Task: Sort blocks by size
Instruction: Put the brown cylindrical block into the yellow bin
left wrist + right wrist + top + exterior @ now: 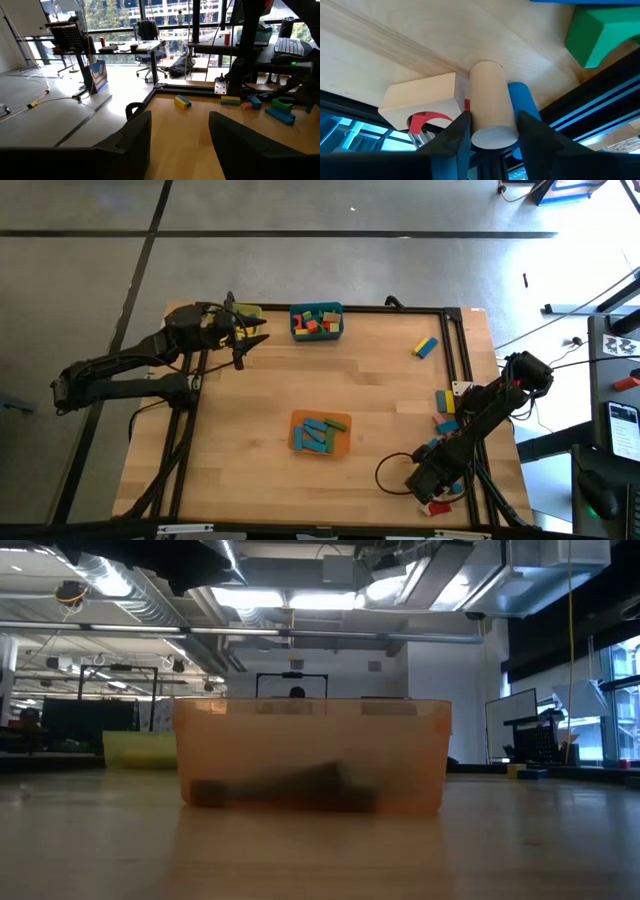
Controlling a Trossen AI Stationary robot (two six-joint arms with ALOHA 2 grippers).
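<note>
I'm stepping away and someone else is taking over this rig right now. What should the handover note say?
Right gripper: low at the table's near right corner, fingers on either side of a plain wooden cylinder, beside a blue cylinder and a plain wooden block; a firm grip cannot be confirmed.
Left gripper: open, empty, waiting at the far left by the yellow bin.
Done: teal bin holds mixed-colour blocks; orange bin holds mostly blue ones.
Left: a blue-and-yellow block lies loose on the far right, and a cluster near the right arm is unsorted.
</note>
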